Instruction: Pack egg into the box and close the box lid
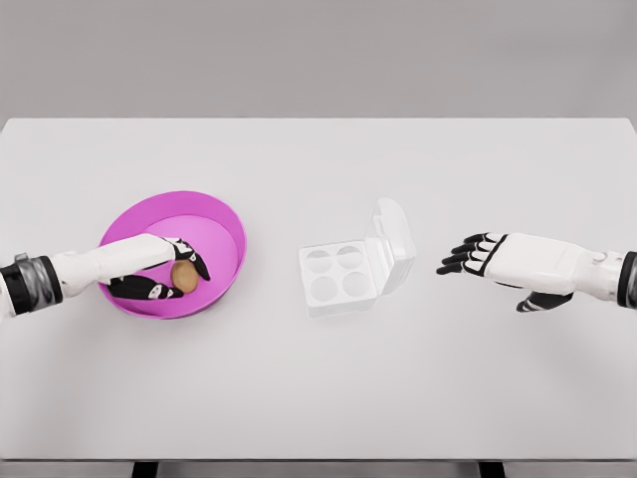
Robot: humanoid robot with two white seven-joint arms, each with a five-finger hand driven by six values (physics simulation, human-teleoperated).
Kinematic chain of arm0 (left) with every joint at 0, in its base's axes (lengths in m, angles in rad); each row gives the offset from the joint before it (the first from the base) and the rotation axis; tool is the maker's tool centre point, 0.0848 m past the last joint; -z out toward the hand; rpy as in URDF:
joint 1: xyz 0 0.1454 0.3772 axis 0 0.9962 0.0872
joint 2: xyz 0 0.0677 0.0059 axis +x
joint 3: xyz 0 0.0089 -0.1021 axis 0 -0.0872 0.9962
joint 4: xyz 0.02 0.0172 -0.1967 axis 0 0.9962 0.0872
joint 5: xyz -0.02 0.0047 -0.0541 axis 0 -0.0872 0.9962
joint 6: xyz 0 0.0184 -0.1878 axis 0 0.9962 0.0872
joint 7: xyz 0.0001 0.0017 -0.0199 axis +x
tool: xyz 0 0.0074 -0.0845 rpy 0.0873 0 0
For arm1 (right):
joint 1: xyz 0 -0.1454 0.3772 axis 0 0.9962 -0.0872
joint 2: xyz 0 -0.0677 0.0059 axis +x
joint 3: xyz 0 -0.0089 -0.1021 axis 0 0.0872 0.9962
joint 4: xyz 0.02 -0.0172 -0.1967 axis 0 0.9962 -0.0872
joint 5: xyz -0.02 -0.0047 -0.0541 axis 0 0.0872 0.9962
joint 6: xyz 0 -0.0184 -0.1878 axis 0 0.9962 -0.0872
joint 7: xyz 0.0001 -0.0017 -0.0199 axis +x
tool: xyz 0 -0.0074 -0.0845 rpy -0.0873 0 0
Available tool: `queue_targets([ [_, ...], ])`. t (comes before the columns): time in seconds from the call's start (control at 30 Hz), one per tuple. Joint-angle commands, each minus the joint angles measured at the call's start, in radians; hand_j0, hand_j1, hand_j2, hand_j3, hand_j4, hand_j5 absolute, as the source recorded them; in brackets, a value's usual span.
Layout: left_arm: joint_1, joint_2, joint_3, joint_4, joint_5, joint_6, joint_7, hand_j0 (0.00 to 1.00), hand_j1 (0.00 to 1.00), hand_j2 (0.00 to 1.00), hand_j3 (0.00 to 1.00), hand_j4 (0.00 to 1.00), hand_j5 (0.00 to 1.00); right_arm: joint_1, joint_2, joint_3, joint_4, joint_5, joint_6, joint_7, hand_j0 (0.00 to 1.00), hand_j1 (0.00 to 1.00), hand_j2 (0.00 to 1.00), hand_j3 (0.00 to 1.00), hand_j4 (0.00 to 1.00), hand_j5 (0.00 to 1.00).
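A brown egg [183,276] lies in the magenta bowl [224,227] at the table's left. My left hand [169,275] reaches into the bowl, its black fingers curled around the egg from above and below. A white egg box [338,276] with four empty round wells sits at the table's middle, its lid [393,239] standing open and tilted up on the right side. My right hand [478,255] hovers to the right of the box, apart from the lid, fingers spread and holding nothing.
The white table [318,388] stretches wide in front of and behind the bowl and box. Its front edge runs along the bottom of the view.
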Motion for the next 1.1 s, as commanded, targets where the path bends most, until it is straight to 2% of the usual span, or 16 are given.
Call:
queue_targets([
  [0.0,0.0,0.001,0.0,0.0,0.007,0.003,0.0,0.5,0.5,0.5,0.5,0.5,0.5,0.0,-0.002,0.0,-0.001,-0.005,0.003,0.0,1.0,1.0,1.0,1.0,1.0,1.0],
  [0.37,-0.002,-0.002,0.012,-0.005,0.013,0.01,0.0,0.4,0.4,0.4,0.4,0.4,0.4,0.002,-0.007,0.0,-0.003,-0.005,0.003,0.0,1.0,1.0,1.0,1.0,1.0,1.0],
  [1.07,-0.012,-0.045,0.055,-0.045,0.015,0.003,0.0,0.36,0.36,0.36,0.36,0.36,0.36,0.005,-0.007,-0.002,-0.003,-0.005,0.001,0.0,1.0,1.0,1.0,1.0,1.0,1.0],
])
